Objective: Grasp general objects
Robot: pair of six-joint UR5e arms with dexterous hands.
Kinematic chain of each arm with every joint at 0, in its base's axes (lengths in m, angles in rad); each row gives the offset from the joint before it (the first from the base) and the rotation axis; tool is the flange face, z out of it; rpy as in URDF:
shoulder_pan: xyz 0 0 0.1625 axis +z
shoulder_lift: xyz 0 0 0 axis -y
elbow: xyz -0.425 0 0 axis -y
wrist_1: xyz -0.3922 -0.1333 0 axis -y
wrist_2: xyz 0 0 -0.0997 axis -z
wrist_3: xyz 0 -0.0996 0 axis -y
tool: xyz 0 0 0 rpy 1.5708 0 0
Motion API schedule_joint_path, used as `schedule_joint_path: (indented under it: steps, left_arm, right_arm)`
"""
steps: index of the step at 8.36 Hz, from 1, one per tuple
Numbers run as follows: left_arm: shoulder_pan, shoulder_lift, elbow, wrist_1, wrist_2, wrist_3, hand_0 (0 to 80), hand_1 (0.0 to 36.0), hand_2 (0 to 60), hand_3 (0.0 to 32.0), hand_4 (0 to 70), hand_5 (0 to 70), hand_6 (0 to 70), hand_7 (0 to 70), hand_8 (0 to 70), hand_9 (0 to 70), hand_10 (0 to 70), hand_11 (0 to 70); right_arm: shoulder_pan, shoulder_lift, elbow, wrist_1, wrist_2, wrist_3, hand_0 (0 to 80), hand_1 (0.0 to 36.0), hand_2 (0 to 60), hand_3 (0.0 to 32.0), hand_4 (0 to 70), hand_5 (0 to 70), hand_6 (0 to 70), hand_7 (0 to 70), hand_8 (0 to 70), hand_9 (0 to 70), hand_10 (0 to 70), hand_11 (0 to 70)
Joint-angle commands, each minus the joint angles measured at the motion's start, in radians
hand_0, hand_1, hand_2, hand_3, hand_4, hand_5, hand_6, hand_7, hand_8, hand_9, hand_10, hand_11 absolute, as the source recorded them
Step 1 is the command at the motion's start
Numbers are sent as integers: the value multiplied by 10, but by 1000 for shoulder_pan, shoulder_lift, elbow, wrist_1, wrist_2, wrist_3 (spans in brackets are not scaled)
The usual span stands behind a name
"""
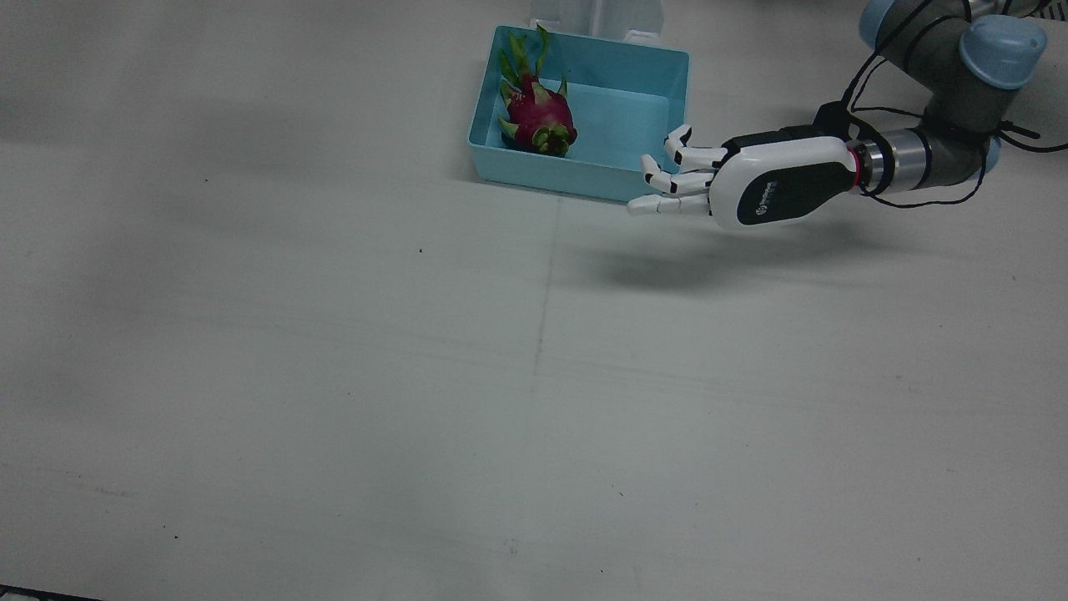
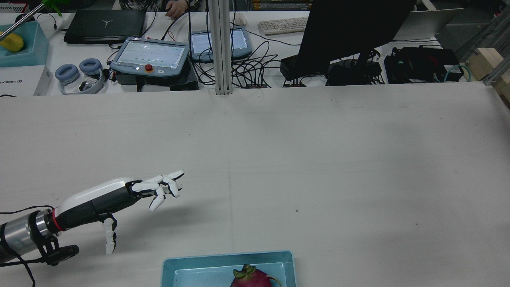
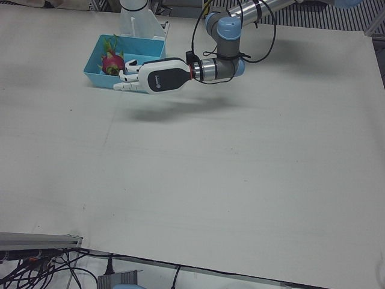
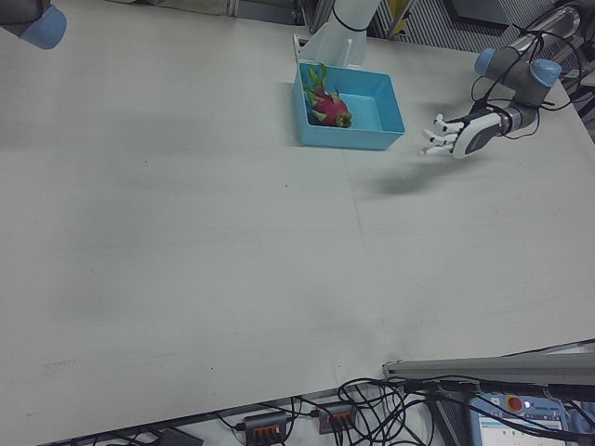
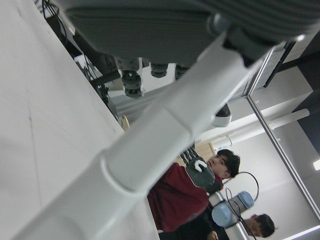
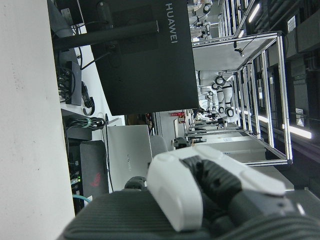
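The robot's left hand [image 1: 734, 185] hovers empty above the counter [image 1: 334, 376], fingers partly curled, just beside the blue tray [image 1: 659, 100] where a dragon fruit [image 1: 538, 117] lies against the far wall. The risk, by these views: fingers catching the tray's rim on the way in, or slipping off the fruit's leafy scales. The fruit is magenta, with green-tipped scales. The right hand [image 6: 210, 185] is too partly seen to judge.
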Motion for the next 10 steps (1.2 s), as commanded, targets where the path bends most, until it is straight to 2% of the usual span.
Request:
schedule_joint_path:
  steps: [1, 3, 4, 5, 7, 8, 9, 10]
  left_arm:
    - [-259, 20, 110, -13, 3, -2, 800, 360, 600, 0, 72, 700, 105, 546, 11, 95, 0, 0]
    - [-340, 6, 170, -15, 0, -4, 800, 360, 600, 0, 86, 700, 146, 603, 19, 106, 25, 95]
    - [-416, -12, 245, -34, -3, -5, 800, 360, 600, 0, 98, 700, 170, 634, 24, 112, 55, 138]
    - [-505, -17, 352, -98, -4, -23, 800, 360, 600, 0, 128, 700, 192, 684, 28, 122, 41, 117]
    - [-625, -16, 519, -180, -4, -21, 800, 360, 600, 0, 150, 700, 205, 700, 31, 128, 52, 133]
    - [-662, -8, 564, -183, -4, -19, 800, 360, 600, 0, 166, 700, 193, 700, 28, 129, 49, 128]
    - [-701, 1, 580, -183, -4, -19, 800, 360, 600, 0, 184, 700, 179, 700, 25, 128, 11, 71]
    - [-728, 25, 610, -200, -6, -16, 800, 360, 600, 0, 206, 700, 187, 700, 27, 128, 41, 115]
  right_arm:
    - [0, 0, 0, 0, 0, 0, 0, 0, 0, 0, 0, 0, 0, 0, 0, 0, 0, 0]
    - [0, 0, 0, 0, 0, 0, 0, 0, 0, 0, 0, 0, 0, 0, 0, 0, 0, 0]
    - [0, 0, 0, 0, 0, 0, 0, 0, 0, 0, 0, 0, 0, 0, 0, 0, 0, 0]
    - [0, 0, 0, 0, 0, 0, 0, 0, 0, 0, 0, 0, 0, 0, 0, 0, 0, 0]
    - [0, 0, 0, 0, 0, 0, 0, 0, 0, 0, 0, 0, 0, 0, 0, 0, 0, 0]
    - [0, 0, 0, 0, 0, 0, 0, 0, 0, 0, 0, 0, 0, 0, 0, 0, 0, 0]
    - [0, 0, 0, 0, 0, 0, 0, 0, 0, 0, 0, 0, 0, 0, 0, 0, 0, 0]
    - [0, 0, 0, 0, 0, 0, 0, 0, 0, 0, 0, 0, 0, 0, 0, 0, 0, 0]
